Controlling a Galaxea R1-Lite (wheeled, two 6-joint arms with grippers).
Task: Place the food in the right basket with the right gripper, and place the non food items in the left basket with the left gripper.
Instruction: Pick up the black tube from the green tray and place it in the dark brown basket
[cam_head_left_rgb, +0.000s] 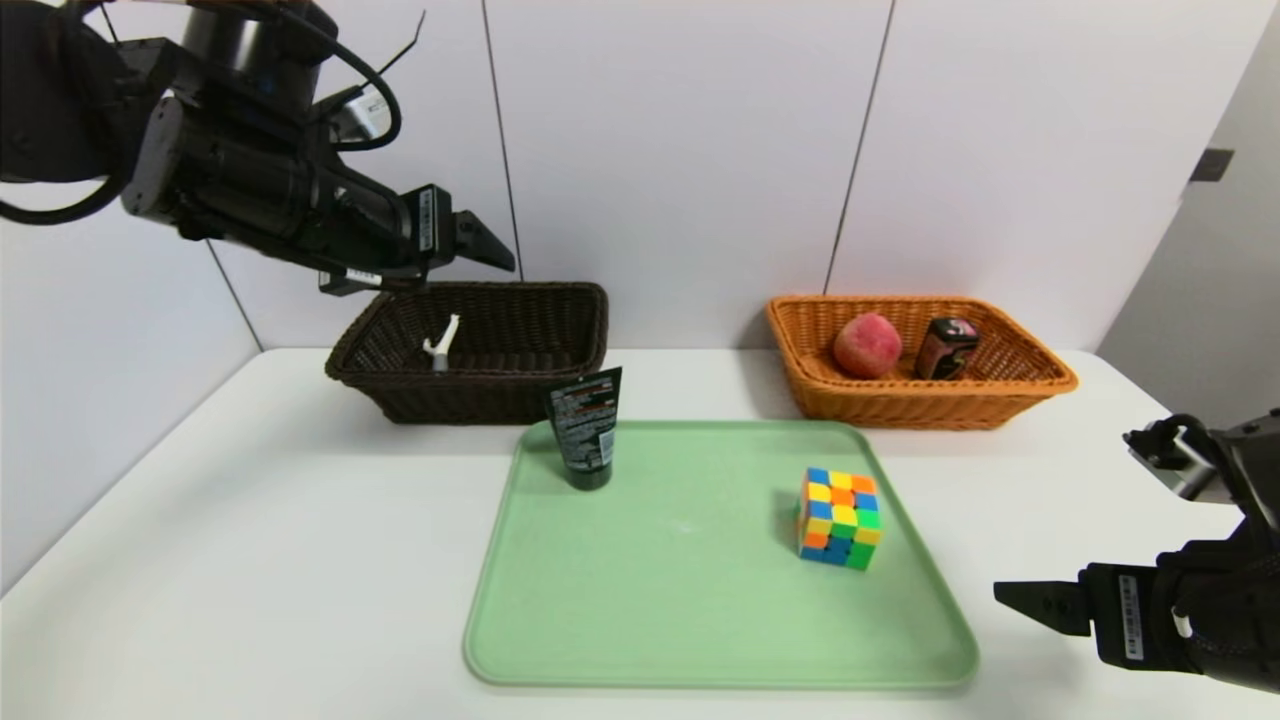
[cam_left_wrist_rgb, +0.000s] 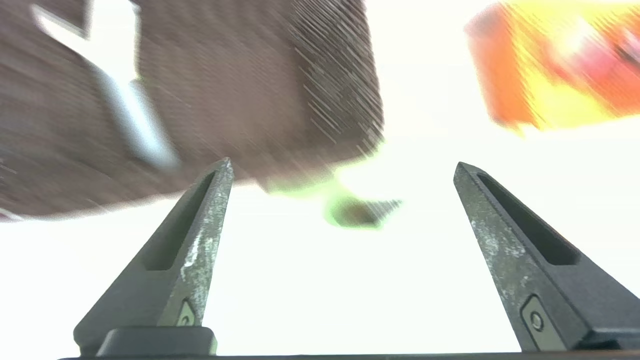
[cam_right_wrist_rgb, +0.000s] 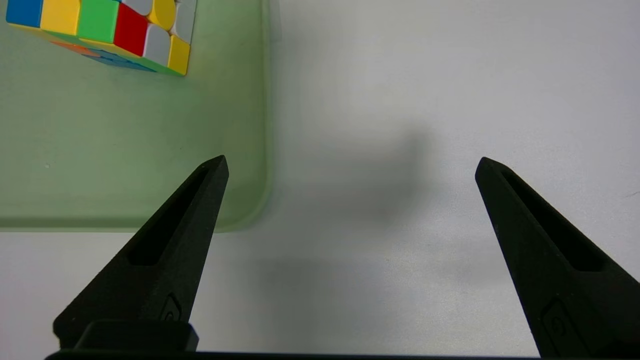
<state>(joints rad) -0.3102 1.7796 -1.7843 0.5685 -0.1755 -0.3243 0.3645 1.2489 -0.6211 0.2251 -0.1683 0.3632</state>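
My left fingers (cam_head_left_rgb: 480, 240) hang spread and empty over the left basket (cam_head_left_rgb: 560, 300); right fingers (cam_head_left_rgb: 1020, 600) wait spread. Next, probably, the black tube (cam_head_left_rgb: 586, 425) at the tray's (cam_head_left_rgb: 700, 640) far-left corner: light, squashy, top-heavy, so I'd pinch mid-body.

Head camera looks down the table (cam_head_left_rgb: 250, 520); both wrist cameras peer close past their tools, sharing its tray (cam_head_left_rgb: 700, 600).

white table (cam_head_left_rgb: 250, 520) against pale panelled wall (cam_head_left_rgb: 690, 140) with dark seams
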